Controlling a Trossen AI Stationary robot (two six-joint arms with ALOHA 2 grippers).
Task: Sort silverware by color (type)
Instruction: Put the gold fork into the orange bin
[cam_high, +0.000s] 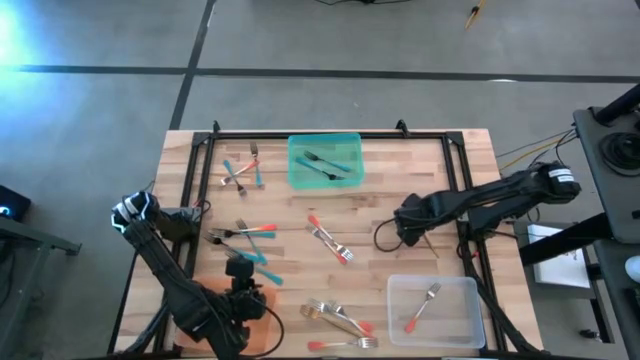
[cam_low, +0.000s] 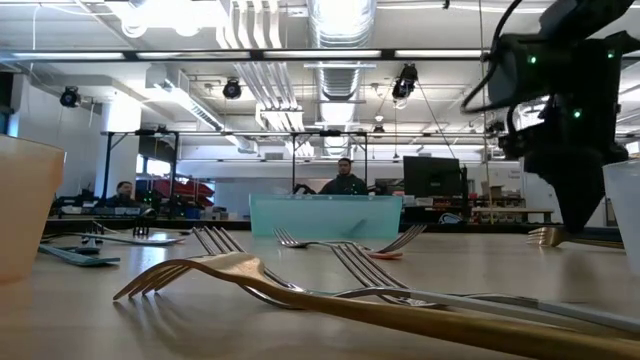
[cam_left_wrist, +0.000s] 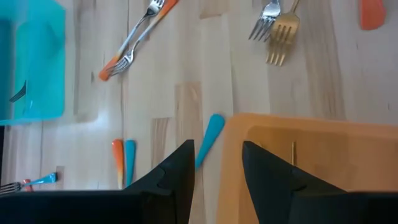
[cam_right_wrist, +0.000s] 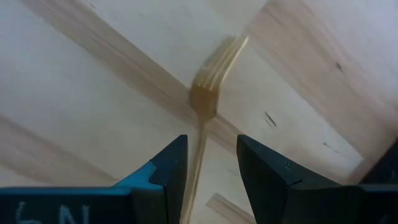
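My right gripper (cam_right_wrist: 211, 165) is open and points down over the table's right middle (cam_high: 405, 228). Its fingers stand on either side of a gold fork's handle (cam_right_wrist: 198, 168). The tines (cam_right_wrist: 214, 68) point away from it. My left gripper (cam_left_wrist: 217, 165) is open above the orange tray's rim (cam_left_wrist: 233, 124) at the near left (cam_high: 240, 290). A thin gold piece (cam_left_wrist: 293, 152) lies in that tray. Teal, red and gold forks lie scattered on the wood (cam_high: 245, 235).
The teal tray (cam_high: 325, 160) at the far middle holds teal-handled forks. The clear tray (cam_high: 435, 310) at the near right holds a red-handled fork (cam_high: 422, 305). Two red-handled forks (cam_high: 330, 240) lie mid-table and gold ones (cam_high: 335, 315) near the front edge. People sit in the room beyond.
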